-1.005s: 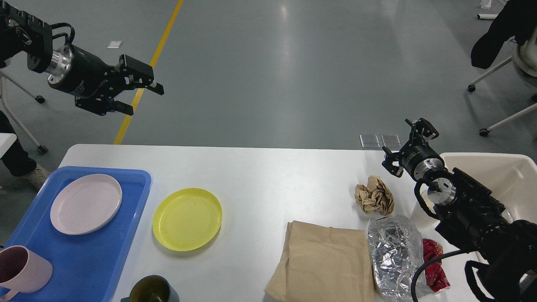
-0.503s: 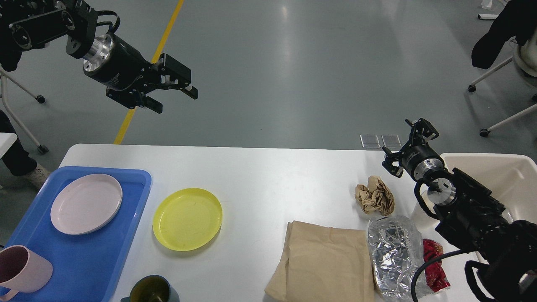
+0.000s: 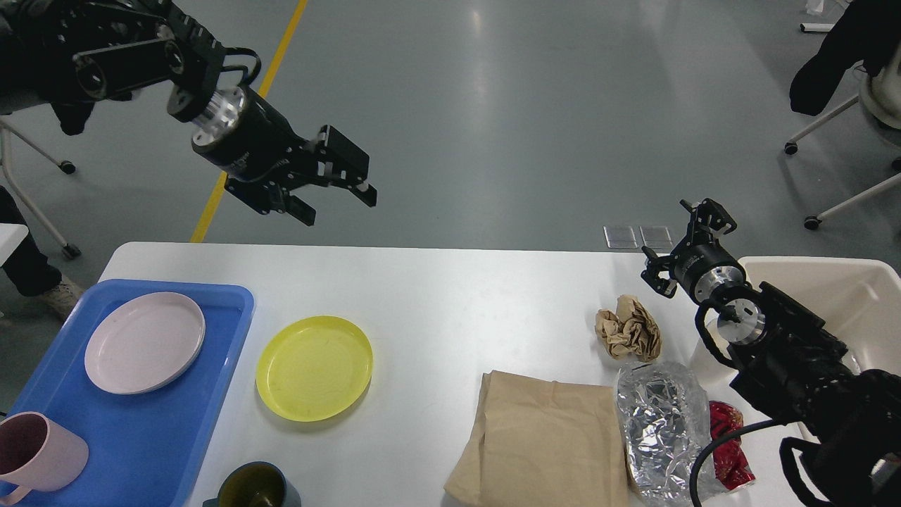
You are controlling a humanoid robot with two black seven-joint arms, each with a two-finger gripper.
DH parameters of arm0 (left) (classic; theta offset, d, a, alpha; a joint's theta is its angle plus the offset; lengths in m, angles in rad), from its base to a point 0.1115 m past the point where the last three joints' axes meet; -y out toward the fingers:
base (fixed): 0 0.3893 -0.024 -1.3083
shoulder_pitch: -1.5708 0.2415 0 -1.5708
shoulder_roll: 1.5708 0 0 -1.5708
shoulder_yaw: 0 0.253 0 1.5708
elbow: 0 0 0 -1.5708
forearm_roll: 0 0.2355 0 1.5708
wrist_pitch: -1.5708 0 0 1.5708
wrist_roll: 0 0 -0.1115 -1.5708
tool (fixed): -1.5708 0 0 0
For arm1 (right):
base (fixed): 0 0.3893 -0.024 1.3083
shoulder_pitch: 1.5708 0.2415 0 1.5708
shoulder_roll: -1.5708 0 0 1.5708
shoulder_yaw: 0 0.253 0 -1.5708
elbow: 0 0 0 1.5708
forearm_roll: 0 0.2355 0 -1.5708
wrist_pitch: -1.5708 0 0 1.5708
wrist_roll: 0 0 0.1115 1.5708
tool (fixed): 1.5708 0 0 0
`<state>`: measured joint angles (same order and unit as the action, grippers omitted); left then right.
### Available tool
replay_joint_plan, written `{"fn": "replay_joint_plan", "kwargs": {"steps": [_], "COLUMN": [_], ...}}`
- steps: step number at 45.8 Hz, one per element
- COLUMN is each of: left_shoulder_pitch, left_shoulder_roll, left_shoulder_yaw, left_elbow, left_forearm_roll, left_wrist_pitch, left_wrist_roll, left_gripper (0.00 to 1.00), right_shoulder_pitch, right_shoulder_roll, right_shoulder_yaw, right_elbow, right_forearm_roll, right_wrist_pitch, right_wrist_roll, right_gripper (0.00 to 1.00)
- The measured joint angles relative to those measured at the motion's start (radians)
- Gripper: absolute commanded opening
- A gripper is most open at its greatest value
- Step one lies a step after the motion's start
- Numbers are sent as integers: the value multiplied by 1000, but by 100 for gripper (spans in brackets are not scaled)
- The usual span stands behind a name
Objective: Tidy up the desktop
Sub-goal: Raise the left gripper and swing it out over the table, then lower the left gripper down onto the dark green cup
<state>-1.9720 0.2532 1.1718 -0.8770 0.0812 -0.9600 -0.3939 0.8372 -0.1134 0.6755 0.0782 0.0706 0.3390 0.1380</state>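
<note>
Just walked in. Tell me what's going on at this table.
A two-armed robot is tidying the desktop. Neither gripper holds anything: the left gripper is open in the air above the yellow plate, and the right gripper is open beside the crumpled brown paper. The foil wrapper lies untouched.

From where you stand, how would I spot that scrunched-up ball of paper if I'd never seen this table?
Start at the beige bin on the right end of the white desktop. Just left of it, beside the right gripper, lies the crumpled brown paper ball. Unlike the flat brown paper bag and the shiny foil wrapper nearer you, it is wadded into a lump.
</note>
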Motion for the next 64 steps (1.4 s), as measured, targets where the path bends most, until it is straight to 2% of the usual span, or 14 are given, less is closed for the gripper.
{"fn": "replay_joint_plan", "kwargs": {"steps": [10,14,22,26,37,49,64], "left_shoulder_pitch": [32,32,32,32,50,147,212], "left_shoulder_roll": [-125,-163,-194,-196,-205,-215,-225], "left_shoulder_yaw": [9,16,32,56,125,157,179], "left_elbow": [-19,-47,-157,-217,-347,-358,-362], "left_forearm_roll": [7,11,12,12,13,14,14], "left_wrist_pitch": [0,0,0,0,0,0,0], "left_wrist_roll": [19,54,152,175,191,199,199], "left_gripper": [96,96,96,96,96,96,96], "right_shoulder_pitch": [0,0,0,0,-1,-1,0], "right_shoulder_roll": [0,0,0,0,0,0,0], "right_shoulder_yaw": [0,0,0,0,-1,-1,-1], "right_elbow": [0,0,0,0,0,0,0], "right_forearm_roll": [0,0,0,0,0,0,0], "right_wrist_pitch": [0,0,0,0,0,0,0], "right_wrist_roll": [0,0,0,0,0,0,0], "right_gripper": [100,100,100,100,100,100,100]}}
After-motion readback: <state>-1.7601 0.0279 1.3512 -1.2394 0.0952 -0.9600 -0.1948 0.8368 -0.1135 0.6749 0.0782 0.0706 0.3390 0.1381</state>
